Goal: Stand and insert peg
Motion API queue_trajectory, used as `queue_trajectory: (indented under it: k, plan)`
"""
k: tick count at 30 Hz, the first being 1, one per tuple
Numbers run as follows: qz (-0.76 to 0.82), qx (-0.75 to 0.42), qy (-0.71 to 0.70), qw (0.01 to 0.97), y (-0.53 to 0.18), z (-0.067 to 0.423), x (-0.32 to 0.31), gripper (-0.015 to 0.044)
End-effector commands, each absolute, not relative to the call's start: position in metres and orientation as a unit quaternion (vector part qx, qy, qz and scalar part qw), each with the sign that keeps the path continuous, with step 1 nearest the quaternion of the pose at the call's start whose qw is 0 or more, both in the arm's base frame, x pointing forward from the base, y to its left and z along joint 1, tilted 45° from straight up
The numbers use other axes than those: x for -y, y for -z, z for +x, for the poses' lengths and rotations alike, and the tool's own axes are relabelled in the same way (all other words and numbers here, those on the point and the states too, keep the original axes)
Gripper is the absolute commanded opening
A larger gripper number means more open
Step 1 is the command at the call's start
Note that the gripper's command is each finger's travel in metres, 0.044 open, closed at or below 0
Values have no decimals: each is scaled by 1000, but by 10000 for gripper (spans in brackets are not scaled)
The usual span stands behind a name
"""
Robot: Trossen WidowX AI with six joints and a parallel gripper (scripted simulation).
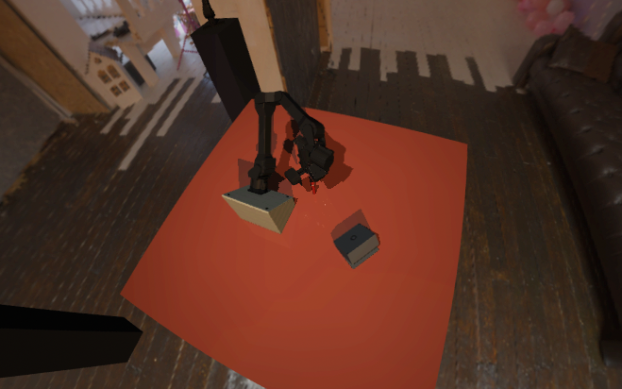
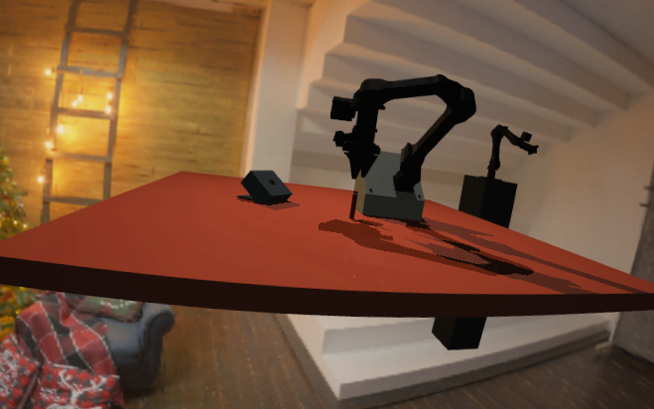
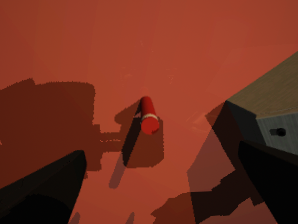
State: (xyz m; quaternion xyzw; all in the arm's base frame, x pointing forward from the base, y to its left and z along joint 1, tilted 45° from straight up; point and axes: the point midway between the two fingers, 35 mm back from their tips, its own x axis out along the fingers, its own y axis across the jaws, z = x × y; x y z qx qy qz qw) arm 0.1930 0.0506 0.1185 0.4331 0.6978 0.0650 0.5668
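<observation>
Tool (image 3: pixel 149 183) spread wide, empty, poised above upright peg (image 3: pixel 148 115), touching nothing

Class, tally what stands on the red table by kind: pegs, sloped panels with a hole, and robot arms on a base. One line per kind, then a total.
Peg: 1, red with a white band, standing upright
Sloped panel with a hole: 1
Robot arm on a base, gripper open above the peg: 1
Total: 3
</observation>
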Motion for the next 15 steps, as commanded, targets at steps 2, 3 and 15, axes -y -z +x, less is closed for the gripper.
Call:
queue_trajectory:
  k: [2, 3, 15]
  plan:
    - [442, -692, -77, 565, -122, 196, -51, 440]
    - [442, -692, -77, 565, -122, 196, -51, 440]
    - [455, -694, -61, 555, -108, 197, -65, 440]
